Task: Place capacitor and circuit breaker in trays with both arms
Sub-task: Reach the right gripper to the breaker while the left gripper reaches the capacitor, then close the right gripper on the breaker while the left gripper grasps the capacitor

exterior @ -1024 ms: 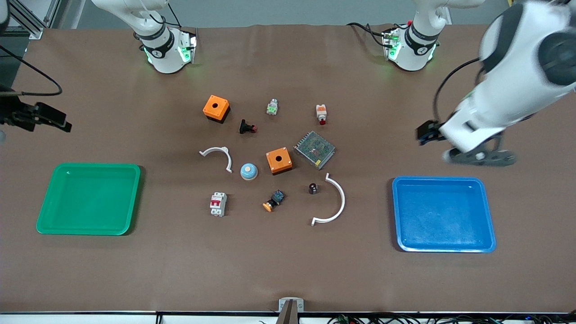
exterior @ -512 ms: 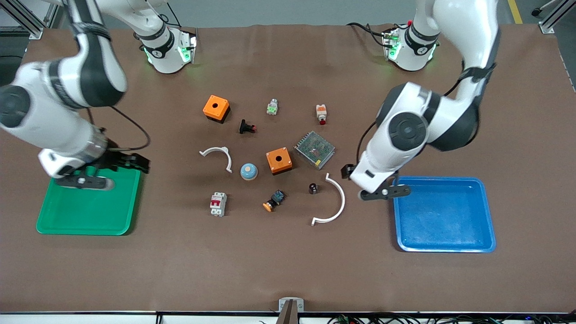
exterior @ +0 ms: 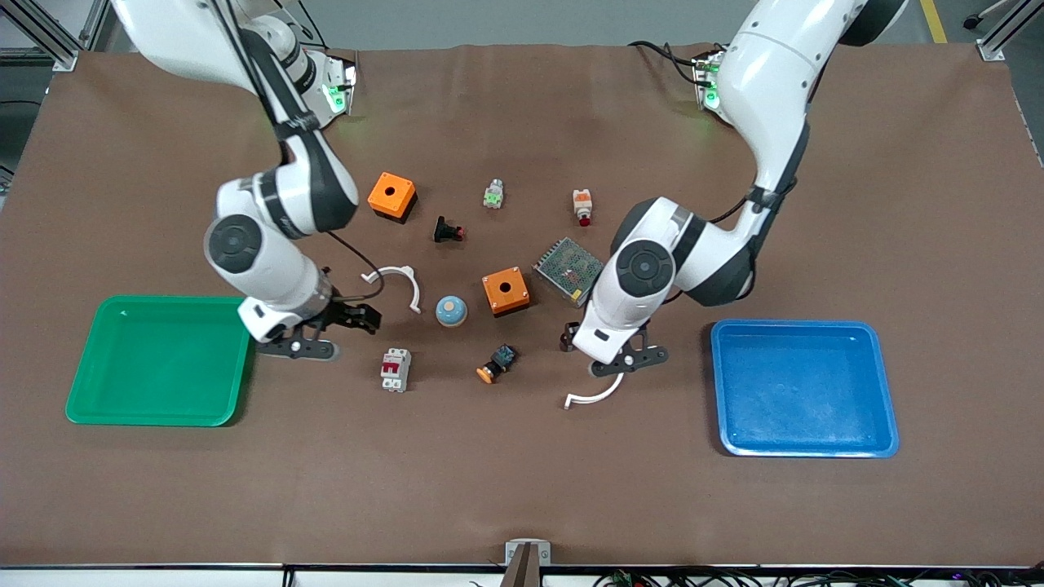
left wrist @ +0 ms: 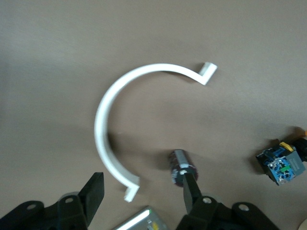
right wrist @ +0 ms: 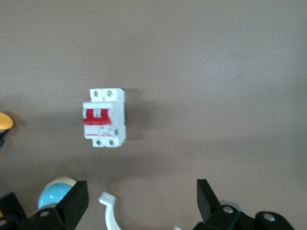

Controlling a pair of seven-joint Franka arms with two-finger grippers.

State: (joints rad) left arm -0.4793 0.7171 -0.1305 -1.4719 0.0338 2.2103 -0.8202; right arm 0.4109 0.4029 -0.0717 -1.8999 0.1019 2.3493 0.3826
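The capacitor (left wrist: pixel 181 168), a tiny black cylinder, lies on the brown table by one end of a big white arc (left wrist: pixel 103 129). In the front view it (exterior: pixel 564 337) peeks out beside the left arm's hand. My left gripper (exterior: pixel 575 333) hangs over it, open and empty (left wrist: pixel 141 191); one fingertip (left wrist: pixel 189 187) is right at the capacitor. The circuit breaker (exterior: pixel 395 369), white with red toggles, lies flat nearer the front camera. My right gripper (exterior: pixel 359 318) is open and empty, between the green tray and the breaker. In the right wrist view (right wrist: pixel 141 199), the breaker (right wrist: pixel 104 118) lies clear ahead of the fingers.
A green tray (exterior: pixel 159 416) sits at the right arm's end, a blue tray (exterior: pixel 803 448) at the left arm's end. Around the middle: two orange boxes (exterior: pixel 506 291), a mesh power supply (exterior: pixel 567 269), a blue dome (exterior: pixel 451 311), an orange-capped switch (exterior: pixel 496 364), a smaller white arc (exterior: pixel 395 281).
Both arms swung in from the table's ends toward the middle. The right gripper left the green tray for the circuit breaker's side; the left gripper moved from the blue tray's edge to over the capacitor.
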